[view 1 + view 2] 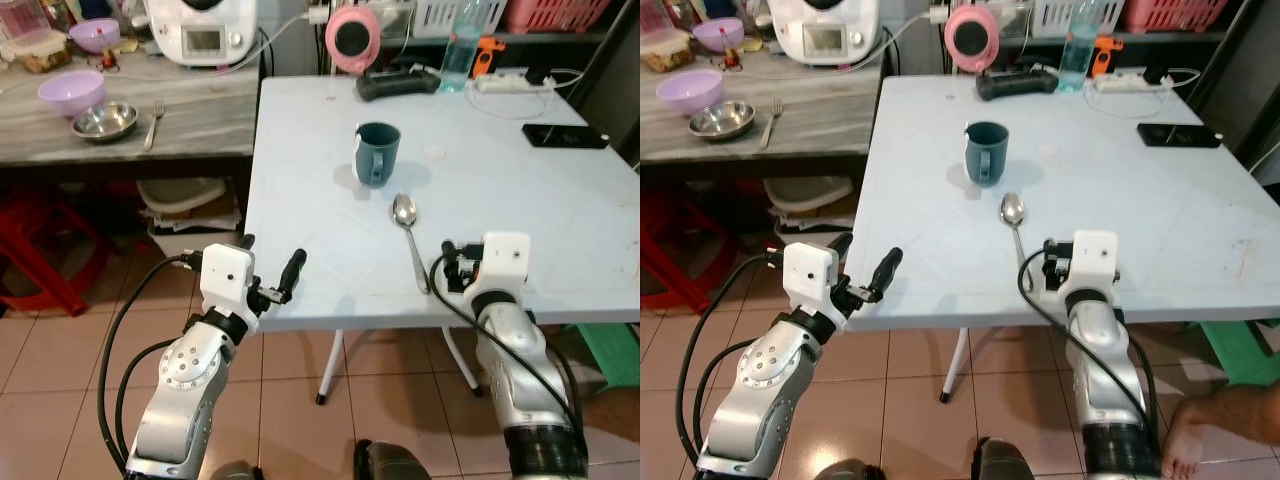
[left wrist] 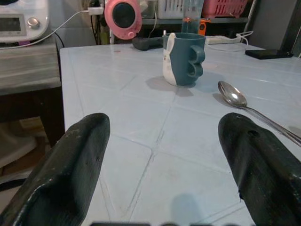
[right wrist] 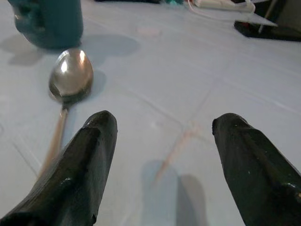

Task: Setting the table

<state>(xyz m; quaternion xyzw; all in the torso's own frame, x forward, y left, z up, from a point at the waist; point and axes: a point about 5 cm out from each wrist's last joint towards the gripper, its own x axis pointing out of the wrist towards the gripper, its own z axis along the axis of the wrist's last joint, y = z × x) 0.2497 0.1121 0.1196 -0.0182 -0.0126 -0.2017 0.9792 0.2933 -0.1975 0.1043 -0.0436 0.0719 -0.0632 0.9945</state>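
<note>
Spoon (image 1: pixel 405 232) is lying beside the empty, wide-open right end effector (image 1: pixel 450 268), risking being nudged off the surface (image 1: pixel 520 190)

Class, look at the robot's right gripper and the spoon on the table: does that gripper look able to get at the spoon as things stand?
Probably yes. The right gripper is open, just beside the spoon handle's near end, and nothing lies between them on the table.

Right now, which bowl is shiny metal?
The small steel bowl on the grey side counter, beside the fork. The two other bowls are purple plastic.
</note>
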